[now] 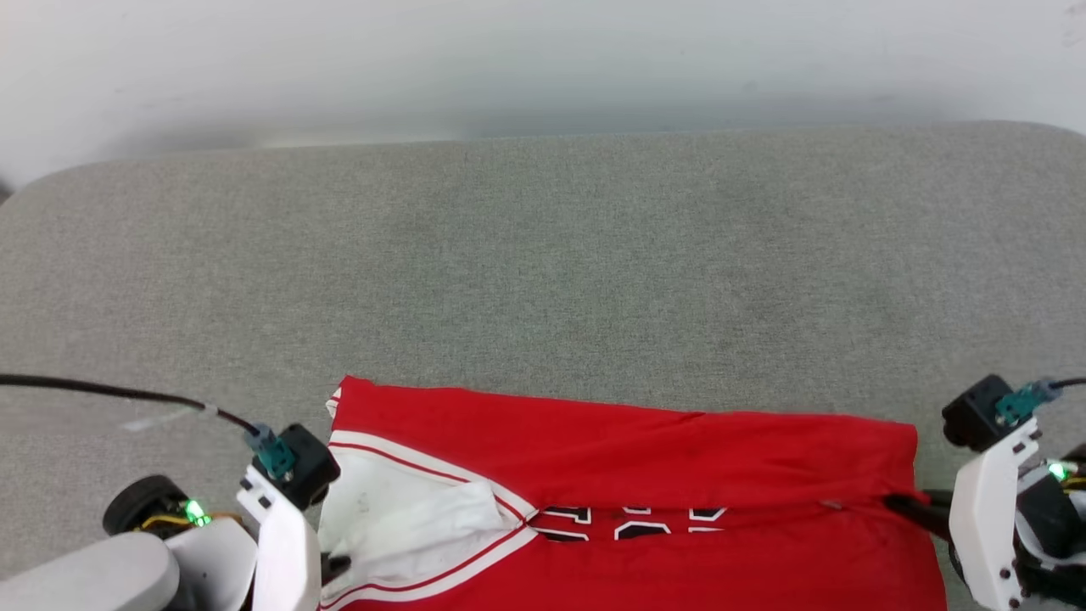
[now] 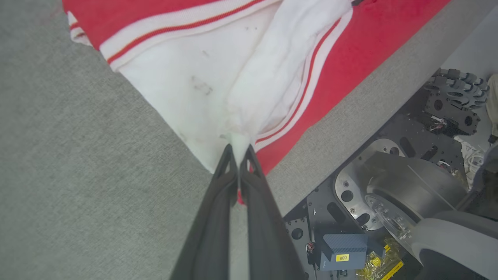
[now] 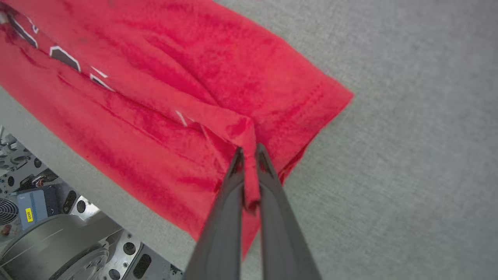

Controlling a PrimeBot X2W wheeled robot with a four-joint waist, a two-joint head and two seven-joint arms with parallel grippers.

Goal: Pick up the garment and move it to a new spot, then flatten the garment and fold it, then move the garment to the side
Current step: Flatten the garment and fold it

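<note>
Right between the tips of the left gripper (image 2: 239,147) sits the white sleeve (image 2: 202,77) of the red jersey-style T-shirt (image 1: 645,450), pinched tight; the right gripper (image 3: 249,151) clamps a red fold.

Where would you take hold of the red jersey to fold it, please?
Pinch the garment at both ends, coming in from its outer sides: it lies sideways along the near edge, so the left gripper takes the white sleeve and the right gripper the red hem.

Dark left pincer (image 2: 239,149), white shell (image 1: 284,543), teal plug (image 1: 272,454)
</note>
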